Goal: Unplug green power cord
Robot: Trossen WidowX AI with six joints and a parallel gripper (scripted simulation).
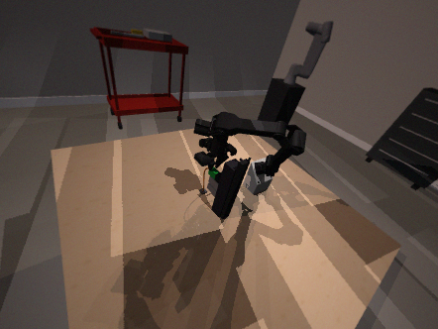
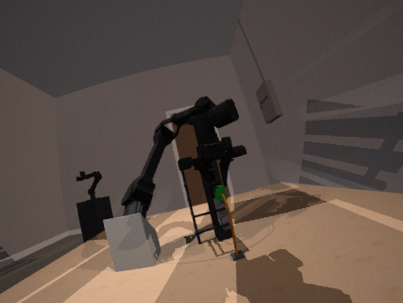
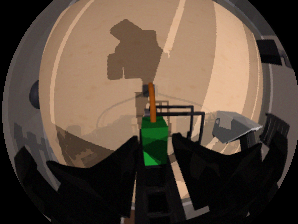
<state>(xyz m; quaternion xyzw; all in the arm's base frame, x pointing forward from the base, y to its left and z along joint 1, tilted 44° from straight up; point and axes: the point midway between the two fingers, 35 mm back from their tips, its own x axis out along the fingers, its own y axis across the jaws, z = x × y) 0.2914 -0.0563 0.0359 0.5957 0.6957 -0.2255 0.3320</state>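
The green plug (image 1: 213, 173) (image 2: 220, 193) (image 3: 154, 142) is at the upright, tilted black power strip (image 1: 229, 190) (image 2: 223, 233) (image 3: 156, 186), near its upper part. Whether its prongs are seated is hidden. An orange cord (image 2: 231, 219) (image 3: 152, 102) runs from the plug down to a small dark block (image 1: 203, 191) (image 2: 237, 255) on the table. My gripper (image 1: 213, 167) (image 2: 218, 182) (image 3: 154, 139) is open around the plug. In the wrist view a fingertip stands on each side of it, with a narrow gap on both sides.
A thin black wire frame (image 2: 205, 214) (image 3: 175, 106) stands beside the strip. A light grey box (image 1: 259, 183) (image 2: 129, 244) (image 3: 235, 127) stands near the arm's base. A red cart (image 1: 144, 101) is behind the table (image 1: 89, 198).
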